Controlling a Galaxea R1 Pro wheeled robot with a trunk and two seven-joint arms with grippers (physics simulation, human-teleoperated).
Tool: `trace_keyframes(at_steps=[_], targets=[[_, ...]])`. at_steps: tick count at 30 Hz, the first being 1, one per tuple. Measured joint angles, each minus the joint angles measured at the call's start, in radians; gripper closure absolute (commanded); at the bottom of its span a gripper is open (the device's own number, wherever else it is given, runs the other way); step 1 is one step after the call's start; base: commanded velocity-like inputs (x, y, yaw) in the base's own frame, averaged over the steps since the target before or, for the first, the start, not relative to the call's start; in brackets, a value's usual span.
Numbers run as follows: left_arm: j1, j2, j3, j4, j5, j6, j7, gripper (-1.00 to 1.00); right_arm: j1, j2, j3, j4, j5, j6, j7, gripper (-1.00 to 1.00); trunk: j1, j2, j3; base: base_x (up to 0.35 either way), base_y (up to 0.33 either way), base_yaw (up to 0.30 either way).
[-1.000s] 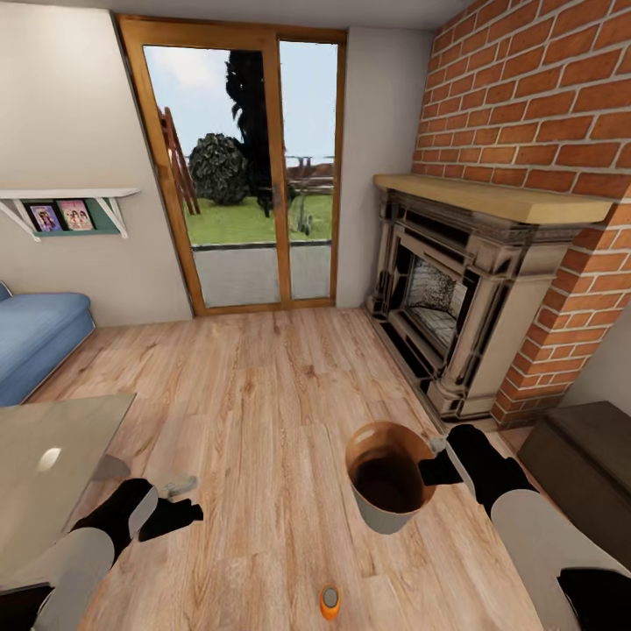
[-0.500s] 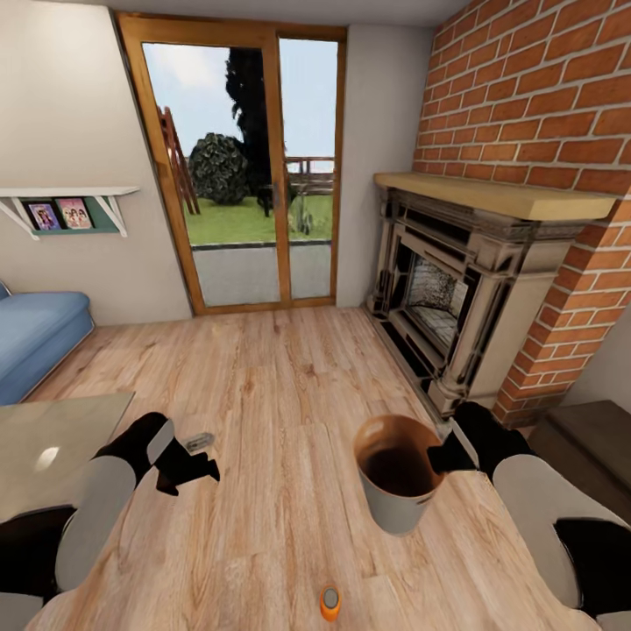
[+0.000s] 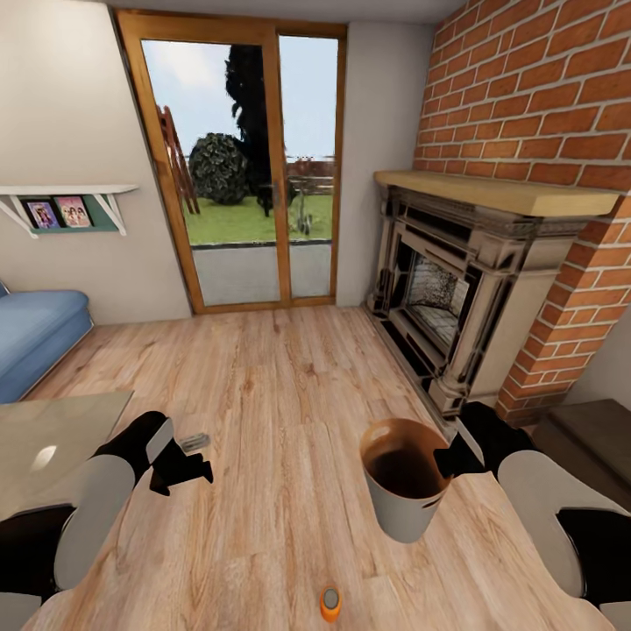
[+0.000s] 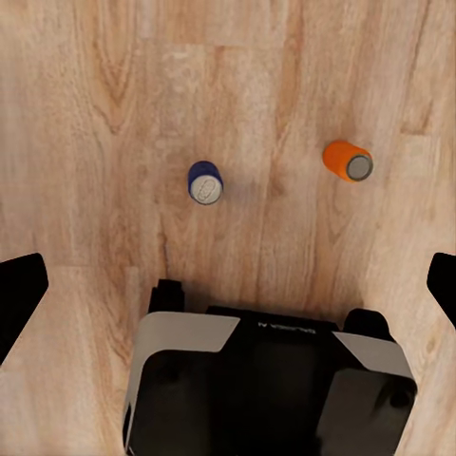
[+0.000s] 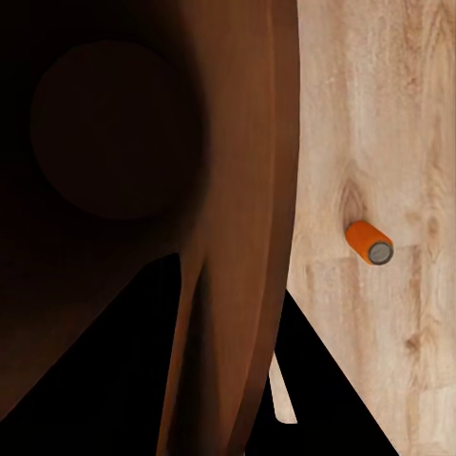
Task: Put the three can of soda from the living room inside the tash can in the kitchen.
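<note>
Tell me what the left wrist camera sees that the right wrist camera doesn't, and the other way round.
Left wrist: a dark blue soda can standing on the wood floor, apart from the orange one, plus part of the robot's base.

Right wrist: the trash can's glossy brown inside, close up, with the right gripper closed on its rim.

Both: the orange soda can on the floor.

The trash can (image 3: 405, 486) hangs at the right gripper (image 3: 454, 460) above the floor (image 3: 280, 386), a soda can (image 3: 329, 603) on the floor before it, the fireplace (image 3: 456, 307) right, the sofa (image 3: 35, 337) and glass table (image 3: 53, 443) left.
</note>
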Motion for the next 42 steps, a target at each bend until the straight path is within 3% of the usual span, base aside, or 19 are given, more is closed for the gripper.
trace_keyframes(at_steps=[7,18,33,42], targets=[[0.001,0.003,-0.001,0.001,0.001,0.0,-0.004,-1.0,0.0,-0.021,0.0,0.003,0.01,-0.001,0.003,1.0,0.027,-0.049,-0.022,0.0,0.0,0.0],[0.002,0.003,0.0,0.001,0.003,0.0,-0.009,-1.0,0.0,-0.019,-0.002,0.004,-0.001,0.0,0.006,1.0,0.069,-0.126,-0.056,0.0,0.0,0.0],[0.001,0.003,-0.001,0.033,0.002,0.0,-0.118,-1.0,0.001,-0.019,0.002,0.008,0.0,0.0,0.005,1.0,0.126,-0.231,-0.103,0.0,0.0,0.0],[-0.001,0.003,-0.002,0.051,0.002,0.0,-0.145,-1.0,0.001,-0.013,0.004,0.036,0.002,0.0,0.0,1.0,0.161,-0.294,-0.132,0.0,0.0,0.0]])
